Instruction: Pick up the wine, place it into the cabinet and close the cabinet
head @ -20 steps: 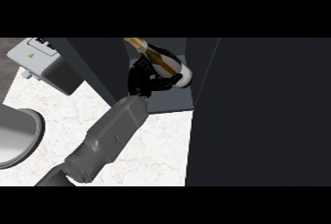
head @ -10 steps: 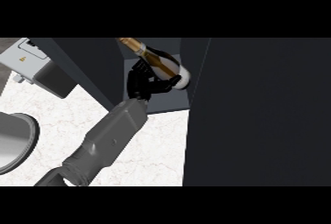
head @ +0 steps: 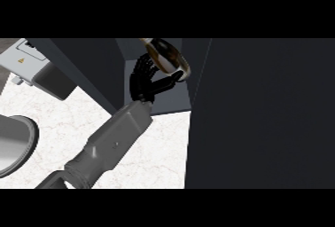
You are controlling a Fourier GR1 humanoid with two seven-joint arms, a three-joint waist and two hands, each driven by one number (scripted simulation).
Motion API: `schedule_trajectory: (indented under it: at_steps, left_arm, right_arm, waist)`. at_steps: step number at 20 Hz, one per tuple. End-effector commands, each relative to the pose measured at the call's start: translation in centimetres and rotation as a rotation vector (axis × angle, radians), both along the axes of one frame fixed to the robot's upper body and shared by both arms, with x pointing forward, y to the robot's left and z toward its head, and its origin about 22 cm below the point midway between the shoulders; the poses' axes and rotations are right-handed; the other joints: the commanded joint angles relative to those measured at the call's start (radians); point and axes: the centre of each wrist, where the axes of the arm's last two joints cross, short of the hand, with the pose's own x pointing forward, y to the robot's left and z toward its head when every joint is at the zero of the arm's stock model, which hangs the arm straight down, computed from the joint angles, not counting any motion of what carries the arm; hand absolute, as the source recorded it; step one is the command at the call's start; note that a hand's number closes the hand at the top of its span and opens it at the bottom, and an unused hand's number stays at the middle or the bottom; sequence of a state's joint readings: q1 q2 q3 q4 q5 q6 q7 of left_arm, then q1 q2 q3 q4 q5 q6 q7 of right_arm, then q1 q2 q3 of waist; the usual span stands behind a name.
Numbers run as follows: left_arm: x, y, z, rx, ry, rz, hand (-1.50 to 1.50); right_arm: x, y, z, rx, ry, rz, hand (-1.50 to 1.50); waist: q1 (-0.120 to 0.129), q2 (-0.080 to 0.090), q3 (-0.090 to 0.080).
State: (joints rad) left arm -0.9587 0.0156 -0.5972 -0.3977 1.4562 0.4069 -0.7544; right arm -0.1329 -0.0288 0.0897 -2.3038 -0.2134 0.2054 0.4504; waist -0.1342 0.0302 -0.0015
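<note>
One black hand [head: 148, 82], you see, has its fingers opening to let go of the dark glass wine bottle [head: 169, 56] inside the grey cabinet [head: 171, 98].

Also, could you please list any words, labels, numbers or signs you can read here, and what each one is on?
Grey box: a yellow warning-triangle sign, with no legible words.
Wine bottle: the label is too blurred to read.
No other text, number or sign shows in the head view.
</note>
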Motion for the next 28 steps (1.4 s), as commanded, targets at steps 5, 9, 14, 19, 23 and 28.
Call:
schedule_trajectory:
  at_steps: [5, 9, 14, 19, 23, 28]
  left_arm:
    - [0.8, -1.1, 1.3, -0.015, 0.018, 0.028, -1.5]
    - [-0.1, -0.7, -0.4, 0.063, 0.001, 0.017, -1.5]
    - [0.7, -1.3, 1.0, 0.2, -0.038, -0.025, -1.5]
    - [-0.1, -2.2, 0.8, 0.234, -0.09, -0.06, -1.5]
    - [-0.3, -1.8, 0.1, 0.206, -0.101, -0.039, -1.5]
    - [-0.8, -3.8, 1.8, 0.178, -0.156, -0.049, -1.5]
  right_arm:
    - [0.1, 0.1, -0.1, 0.008, -0.01, 0.007, -1.5]
    - [0.6, -0.1, -0.4, -0.005, -0.004, 0.003, -1.5]
    - [0.5, -0.4, -0.5, 0.004, -0.006, 0.021, -1.5]
    - [-0.2, -0.1, -0.4, -0.006, 0.003, 0.009, -1.5]
    - [-0.3, -0.8, -0.9, 0.002, 0.006, -0.003, -1.5]
    - [0.2, 0.6, -1.0, 0.008, 0.006, 0.003, -1.5]
  waist:
    - [-0.014, 0.007, 0.0]
    - [-0.004, 0.007, 0.0]
    - [-0.002, 0.007, 0.001]
    - [0.009, -0.001, 0.001]
    - [0.027, -0.004, 0.001]
    - [0.036, -0.008, 0.001]
